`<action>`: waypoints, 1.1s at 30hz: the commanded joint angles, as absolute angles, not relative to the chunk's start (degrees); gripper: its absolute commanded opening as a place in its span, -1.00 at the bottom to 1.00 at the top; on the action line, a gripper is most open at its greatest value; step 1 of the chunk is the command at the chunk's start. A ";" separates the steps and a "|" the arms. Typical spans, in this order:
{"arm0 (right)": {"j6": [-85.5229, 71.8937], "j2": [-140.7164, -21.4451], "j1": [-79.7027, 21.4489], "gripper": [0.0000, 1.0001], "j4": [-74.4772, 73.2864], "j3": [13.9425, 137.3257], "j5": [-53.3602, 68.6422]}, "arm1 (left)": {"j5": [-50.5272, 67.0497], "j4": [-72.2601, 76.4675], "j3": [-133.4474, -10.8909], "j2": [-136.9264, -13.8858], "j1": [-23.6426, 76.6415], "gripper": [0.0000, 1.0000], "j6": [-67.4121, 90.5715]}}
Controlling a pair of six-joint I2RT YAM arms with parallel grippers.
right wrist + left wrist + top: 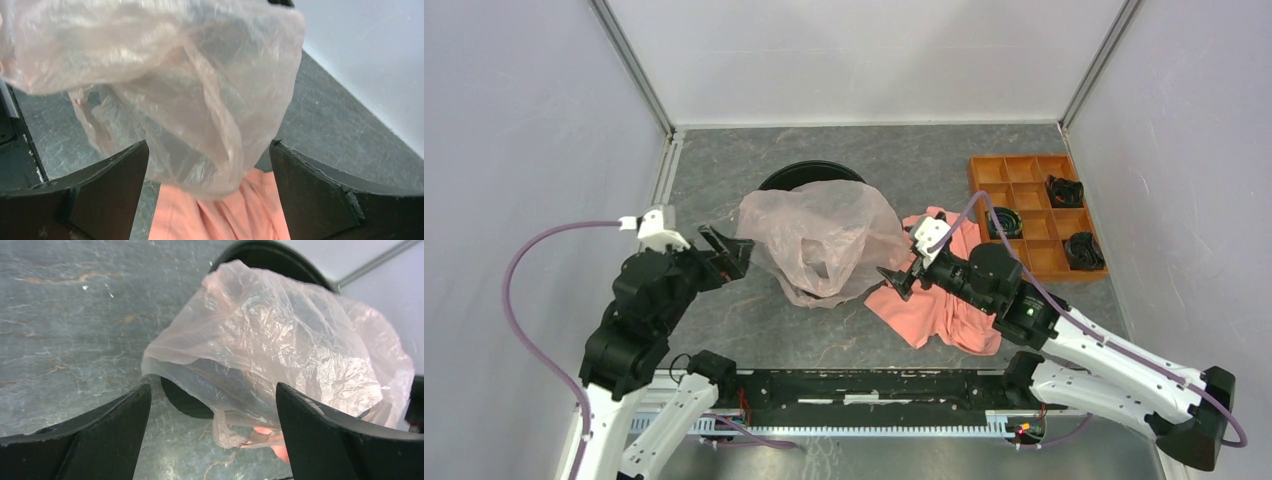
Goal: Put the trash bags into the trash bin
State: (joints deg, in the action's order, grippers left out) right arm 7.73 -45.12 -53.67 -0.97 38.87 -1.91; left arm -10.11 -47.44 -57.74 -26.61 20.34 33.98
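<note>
- Left fingers (100, 430) filled the bottom of my left wrist view, spread wide, nothing between them.
- Same on the right: right fingers (90, 195) were wide apart and empty.
- So left gripper (727, 250) and right gripper (892, 280) were both released, one on each side of the trash bag (824, 235).
- Bag was billowed up over the near side of the trash bin (809, 172). Only the far arc of the black rim showed from above. Most of the film stood above and outside the bin, so I judged it not in yet.
- Left tips were right at the bag's left edge. Contact or not, I couldn't tell.
- Right tips were just beside its lower right edge, above the coral cloth (944, 310).
- Handling, my read: near weightless, thin, limp, slippery, full of air. It would spring back when pushed and likely tear on a hard pinch.
- Where to grab: gathered film or a loop handle low at the front, not the taut dome.
- Risk: the right side could pinch cloth along with film, since they overlapped there.
- Orange compartment tray (1036, 245) sat well apart, far right.
</note>
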 commanded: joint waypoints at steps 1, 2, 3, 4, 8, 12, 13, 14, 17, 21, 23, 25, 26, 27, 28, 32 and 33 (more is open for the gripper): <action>10.64 -50.19 -53.64 0.96 3.70 46.29 -0.93 | -2.31 -44.22 -59.84 -33.16 20.27 1.00 26.01; 10.50 -51.57 -53.61 0.96 3.54 48.15 -1.64 | -2.55 -43.75 -60.38 -34.07 20.29 1.00 25.16; 10.46 -52.90 -53.60 0.96 3.68 49.65 -2.17 | -2.93 -43.07 -61.03 -34.93 20.26 1.00 24.39; 10.55 -54.15 -53.61 0.96 4.26 50.86 -2.82 | -3.52 -42.66 -61.81 -36.31 20.30 1.00 23.42; 9.63 -58.27 -53.62 0.96 5.19 54.90 -7.10 | -10.23 -42.77 -65.18 -41.30 20.30 0.93 23.05; 4.73 -62.26 -53.61 0.96 2.81 60.27 -19.04 | -15.76 -41.89 -65.94 -44.11 20.30 0.89 24.74; 3.98 -62.88 -53.57 0.96 2.68 60.90 -20.56 | -16.11 -41.61 -65.73 -44.15 20.30 0.89 25.23; 3.18 -63.36 -53.49 0.93 2.72 61.44 -21.32 | -16.13 -40.88 -65.29 -43.89 20.28 0.90 25.59; 2.85 -65.03 -53.45 0.67 2.00 63.33 -18.96 | -15.63 -40.68 -64.65 -42.10 20.26 0.93 26.62; 3.79 -64.72 -53.44 0.45 0.81 63.98 -13.66 | -15.46 -43.17 -65.07 -37.84 20.25 0.97 28.01; 6.46 -62.75 -53.40 0.50 0.63 62.87 -7.92 | -14.05 -44.49 -65.02 -35.65 20.27 0.98 28.65; 10.32 -59.39 -53.52 0.73 1.18 60.64 -0.63 | -11.60 -45.58 -64.45 -32.87 20.25 0.98 29.39; 12.01 -58.35 -53.50 0.83 0.45 60.34 2.07 | -10.24 -46.12 -64.01 -32.02 20.30 0.97 29.93; 13.16 -57.59 -53.52 0.88 -2.03 60.81 3.55 | -9.12 -46.83 -63.54 -31.47 20.28 0.96 30.64; 14.35 -57.34 -53.60 0.88 -4.39 61.62 4.73 | -7.93 -47.38 -62.95 -31.06 20.26 0.93 31.45; 21.34 -55.25 -56.26 0.96 -12.75 62.70 10.54 | -3.57 -47.70 -58.91 -29.62 20.27 0.94 34.57; 23.50 -54.24 -58.41 0.96 -13.60 61.78 10.97 | -2.84 -47.37 -58.02 -29.12 20.30 0.94 35.22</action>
State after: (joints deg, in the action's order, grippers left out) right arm 14.20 -56.60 -54.46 -6.81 61.06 3.01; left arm -8.19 -45.95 -61.87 -29.32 20.34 30.15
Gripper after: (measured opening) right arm 0.974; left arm 0.966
